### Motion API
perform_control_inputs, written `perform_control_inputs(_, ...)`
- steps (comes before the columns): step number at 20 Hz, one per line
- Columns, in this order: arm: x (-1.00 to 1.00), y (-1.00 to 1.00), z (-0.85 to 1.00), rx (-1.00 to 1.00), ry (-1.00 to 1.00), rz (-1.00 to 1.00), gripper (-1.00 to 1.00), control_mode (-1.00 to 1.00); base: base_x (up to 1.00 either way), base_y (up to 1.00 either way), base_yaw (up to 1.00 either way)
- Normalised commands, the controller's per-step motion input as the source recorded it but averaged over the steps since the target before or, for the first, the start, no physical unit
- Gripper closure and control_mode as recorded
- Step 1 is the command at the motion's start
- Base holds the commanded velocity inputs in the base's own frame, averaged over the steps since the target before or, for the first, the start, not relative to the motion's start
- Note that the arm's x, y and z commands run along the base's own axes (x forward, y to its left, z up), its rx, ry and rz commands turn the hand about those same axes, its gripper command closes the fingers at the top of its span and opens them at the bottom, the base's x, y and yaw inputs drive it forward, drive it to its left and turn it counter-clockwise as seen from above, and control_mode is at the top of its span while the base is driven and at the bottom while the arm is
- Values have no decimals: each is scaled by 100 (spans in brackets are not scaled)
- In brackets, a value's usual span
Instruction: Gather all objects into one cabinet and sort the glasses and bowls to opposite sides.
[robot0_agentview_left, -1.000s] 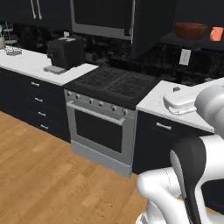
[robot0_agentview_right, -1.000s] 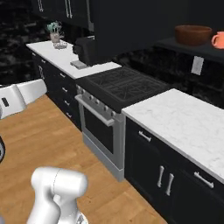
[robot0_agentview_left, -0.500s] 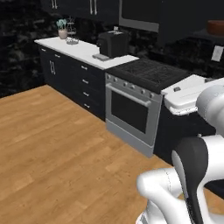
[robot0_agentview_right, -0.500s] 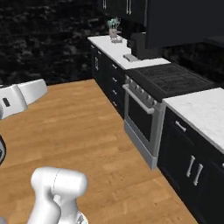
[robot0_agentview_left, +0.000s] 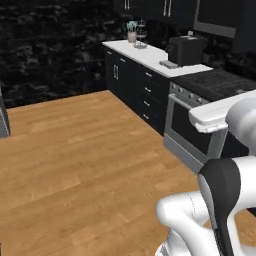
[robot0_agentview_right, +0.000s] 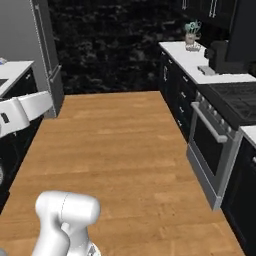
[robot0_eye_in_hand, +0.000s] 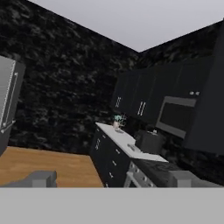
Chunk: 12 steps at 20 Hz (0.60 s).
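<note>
A: Start with the left base view. What sits around the oven (robot0_agentview_left: 192, 132)?

B: A white counter (robot0_agentview_left: 145, 55) runs back from the oven's far side. On it, just beyond the oven, stands a dark boxy appliance (robot0_agentview_left: 185, 50). A small potted plant (robot0_agentview_left: 131, 32) is at the counter's far end, well away from the oven. Wooden floor (robot0_agentview_left: 75, 165) spreads out in front of the oven, and the white arm (robot0_agentview_left: 220, 200) rises on the near side of it.

A: And the right base view?

B: The oven (robot0_agentview_right: 212, 145) is at the right. The counter (robot0_agentview_right: 200, 62) goes on past it, with the boxy appliance (robot0_agentview_right: 218, 55) near the oven and the plant (robot0_agentview_right: 191, 35) further along. Across the floor (robot0_agentview_right: 115, 150) from the oven stands a tall grey fridge (robot0_agentview_right: 47, 55).

A: The hand view?

B: The oven (robot0_eye_in_hand: 140, 177) shows low down. The counter (robot0_eye_in_hand: 120, 138), the appliance (robot0_eye_in_hand: 148, 141) and the plant (robot0_eye_in_hand: 117, 122) line up beyond it. Dark upper cabinets (robot0_eye_in_hand: 135, 98) hang above them.

A: How do the jaws stand?

B: The gripper (robot0_eye_in_hand: 111, 181) has its two fingertips (robot0_eye_in_hand: 41, 178) wide apart, with nothing between them.

A: Where are the bowl and cups?

B: I cannot tell.
</note>
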Motion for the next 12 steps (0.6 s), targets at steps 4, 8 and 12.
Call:
perform_control_inputs(4, 0, 0, 0, 0, 0, 0, -100, 100, 44, -52, 51)
perform_control_inputs(8, 0, 0, 0, 0, 0, 0, -100, 100, 97, -29, 50)
perform_control_inputs(12, 0, 0, 0, 0, 0, 0, -100, 100, 78, -17, 55)
